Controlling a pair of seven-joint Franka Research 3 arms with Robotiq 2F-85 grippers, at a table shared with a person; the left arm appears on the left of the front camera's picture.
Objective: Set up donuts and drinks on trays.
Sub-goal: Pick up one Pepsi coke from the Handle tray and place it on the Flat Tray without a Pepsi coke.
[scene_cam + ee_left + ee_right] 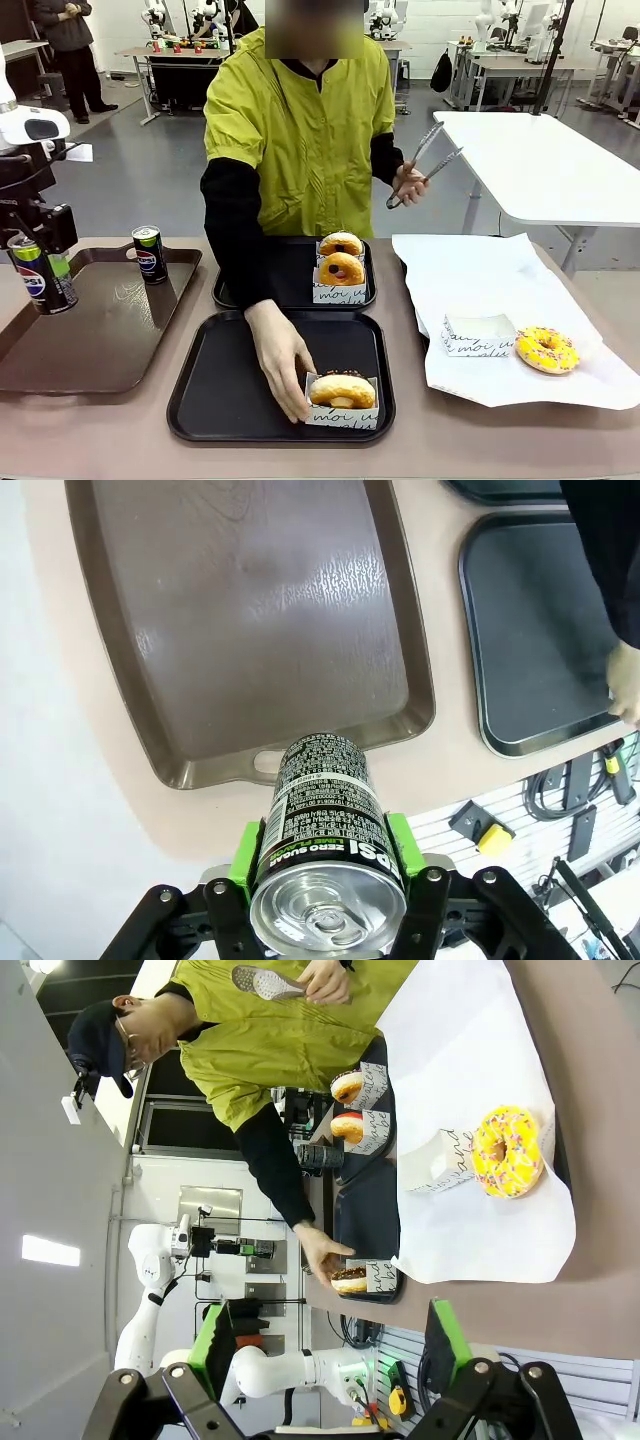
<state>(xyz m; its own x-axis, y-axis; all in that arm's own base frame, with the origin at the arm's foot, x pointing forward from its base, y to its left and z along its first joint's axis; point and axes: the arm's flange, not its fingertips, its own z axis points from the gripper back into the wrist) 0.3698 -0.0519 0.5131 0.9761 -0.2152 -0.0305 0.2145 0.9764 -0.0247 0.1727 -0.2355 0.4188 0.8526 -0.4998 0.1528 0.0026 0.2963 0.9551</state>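
Drink can (320,790), black with a green top band, sits clamped between the green pads of the left end effector (325,852), the jaws closed partway onto its sides. In the front view it hangs near upright at the worktop's (100,430) 9 o'clock edge, over the left rim of the brown tray (110,320). Its base is clear of that rim.

A second can (150,253) stands on the same brown tray, toward 3 o'clock of the held one. The near black tray (240,380) lies at about 4 o'clock from the held can and the far black tray (295,270) at about 3 o'clock, both well apart from it. The coming move is likely a carry rightward across the brown tray, with the can's long axis kept vertical. The left arm is plainly the nearer one.

The person's hand (280,360) rests on the near tray, touching a chocolate donut (342,390) in its paper sleeve, so that tray's right half is busy. The far tray carries two sleeved donuts (341,268).

The left wrist view shows the pads' grip and the can's top, which the front view is too small to show. The right wrist view shows the right end effector (330,1340) wide open and empty, facing a yellow-sprinkled donut (506,1150) on white paper (470,1040).
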